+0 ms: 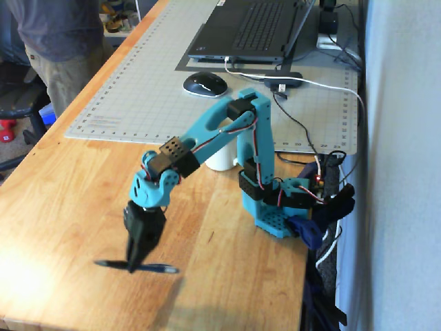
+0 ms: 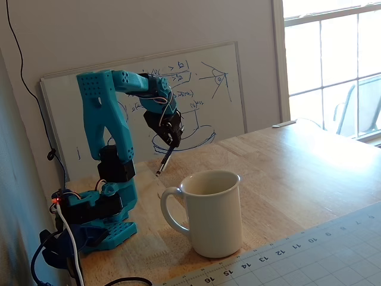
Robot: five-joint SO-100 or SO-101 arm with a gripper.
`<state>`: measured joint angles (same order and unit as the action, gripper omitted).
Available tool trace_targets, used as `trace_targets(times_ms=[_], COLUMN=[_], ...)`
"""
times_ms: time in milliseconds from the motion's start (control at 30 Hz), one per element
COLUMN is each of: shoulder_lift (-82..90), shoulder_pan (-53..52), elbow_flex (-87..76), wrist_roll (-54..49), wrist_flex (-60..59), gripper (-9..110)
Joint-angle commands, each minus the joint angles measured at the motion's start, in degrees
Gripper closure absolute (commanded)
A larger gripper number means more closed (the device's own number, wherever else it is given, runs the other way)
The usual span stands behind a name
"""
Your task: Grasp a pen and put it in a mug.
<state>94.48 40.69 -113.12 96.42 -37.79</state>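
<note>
In both fixed views my gripper is shut on the pen, a slim dark one with a silvery tip. The pen hangs crosswise in the fingers, clear of the wooden table, near its front edge. From the mug's side the pen slants down out of the fingers, behind and left of the mug. The white mug stands upright with its handle to the left in that view. From above, only a strip of the mug shows behind the blue arm, at the mat's edge.
A grey cutting mat carries a laptop and a black-and-white mouse. Cables run to the arm's base at the right edge. A person stands at the far left. A whiteboard leans on the wall.
</note>
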Motion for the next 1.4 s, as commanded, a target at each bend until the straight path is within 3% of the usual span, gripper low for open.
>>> trace_targets(times_ms=[0, 267, 467, 800, 1100, 1367], shoulder_lift=[12.6, 31.0, 43.2, 62.1, 75.9, 81.8], shoulder_pan=[-6.4, -24.3, -38.1, -69.3, -82.2, -85.7], elbow_flex=[-2.4, -9.8, -13.5, -21.6, -32.9, -45.5], wrist_roll=[-0.4, -1.8, -12.3, -18.0, -18.1, -22.3], wrist_flex=[14.2, 25.0, 33.3, 35.8, 35.3, 35.2], gripper=[101, 101, 101, 101, 101, 101])
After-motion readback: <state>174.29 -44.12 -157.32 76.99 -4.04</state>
